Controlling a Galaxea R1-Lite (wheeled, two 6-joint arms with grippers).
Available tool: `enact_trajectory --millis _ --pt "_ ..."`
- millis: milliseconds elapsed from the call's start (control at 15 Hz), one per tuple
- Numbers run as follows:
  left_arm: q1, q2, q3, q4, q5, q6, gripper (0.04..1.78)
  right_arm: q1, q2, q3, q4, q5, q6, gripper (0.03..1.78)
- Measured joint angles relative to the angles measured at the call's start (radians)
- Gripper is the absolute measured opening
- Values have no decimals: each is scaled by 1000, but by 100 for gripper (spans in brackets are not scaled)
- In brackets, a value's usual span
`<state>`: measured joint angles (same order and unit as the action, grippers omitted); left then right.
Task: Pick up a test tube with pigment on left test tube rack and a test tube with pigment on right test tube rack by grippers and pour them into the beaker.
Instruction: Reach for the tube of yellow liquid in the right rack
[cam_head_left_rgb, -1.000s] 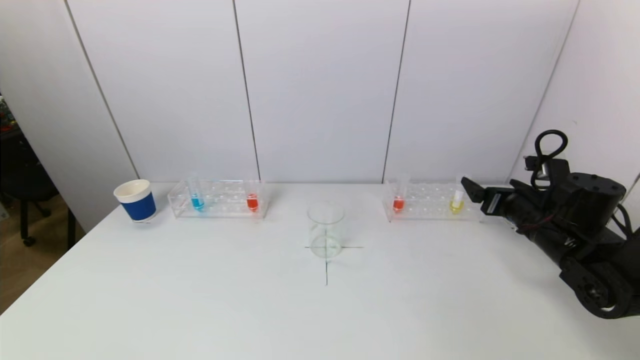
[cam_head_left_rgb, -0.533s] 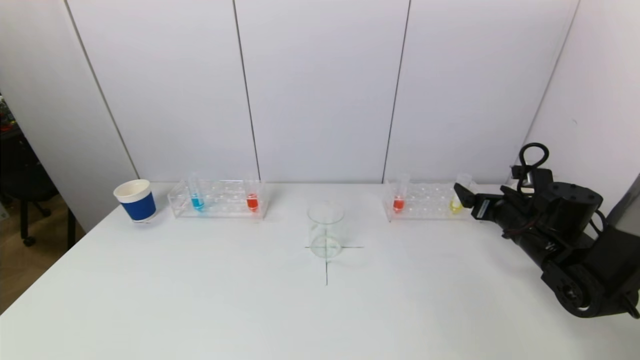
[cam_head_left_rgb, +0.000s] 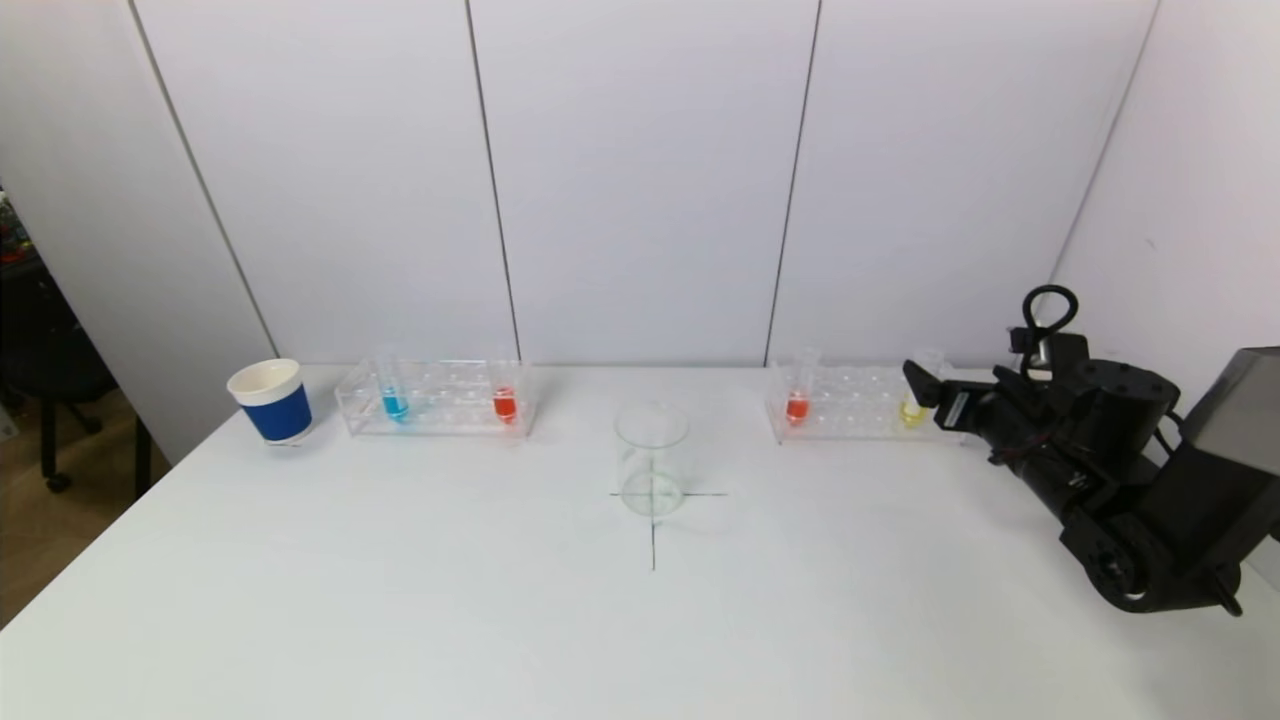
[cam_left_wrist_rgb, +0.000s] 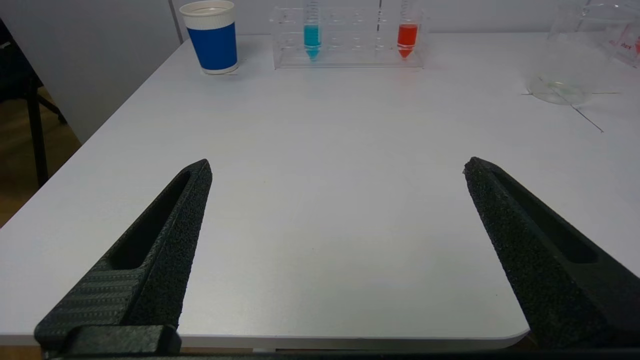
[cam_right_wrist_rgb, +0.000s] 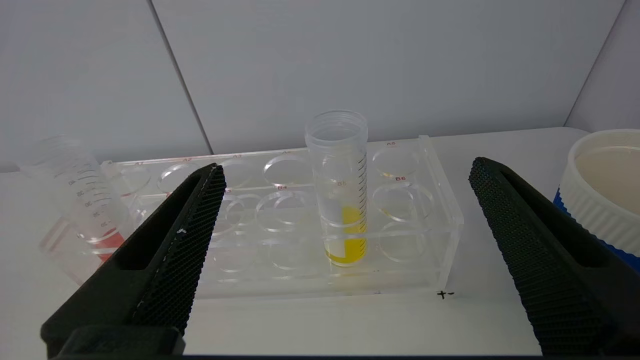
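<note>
The left clear rack (cam_head_left_rgb: 440, 412) holds a blue-pigment tube (cam_head_left_rgb: 394, 400) and a red-pigment tube (cam_head_left_rgb: 505, 402). The right clear rack (cam_head_left_rgb: 855, 410) holds a red-pigment tube (cam_head_left_rgb: 797, 404) and a yellow-pigment tube (cam_head_left_rgb: 912, 410). An empty glass beaker (cam_head_left_rgb: 652, 458) stands at the table's middle. My right gripper (cam_head_left_rgb: 925, 392) is open just in front of the yellow tube (cam_right_wrist_rgb: 340, 200), which stands between the spread fingers (cam_right_wrist_rgb: 190, 225) without touching them. My left gripper (cam_left_wrist_rgb: 336, 165) is open and empty over the table's near edge, far from the left rack (cam_left_wrist_rgb: 350, 57).
A blue and white paper cup (cam_head_left_rgb: 272, 400) stands left of the left rack. Another such cup (cam_right_wrist_rgb: 605, 190) stands close beside the right rack's outer end. A black cross (cam_head_left_rgb: 653, 520) marks the table under the beaker. White wall panels close the back.
My right arm has moved left and forward, bringing its open gripper closer to the yellow tube. The tubes, racks and beaker have not moved.
</note>
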<state>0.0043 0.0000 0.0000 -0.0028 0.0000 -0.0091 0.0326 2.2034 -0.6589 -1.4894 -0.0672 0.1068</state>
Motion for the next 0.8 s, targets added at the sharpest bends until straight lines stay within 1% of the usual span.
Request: enact_trajectory --millis 800 --pt "0 0 0 0 0 0 176 -2 100 -120 19 -1 -2 177"
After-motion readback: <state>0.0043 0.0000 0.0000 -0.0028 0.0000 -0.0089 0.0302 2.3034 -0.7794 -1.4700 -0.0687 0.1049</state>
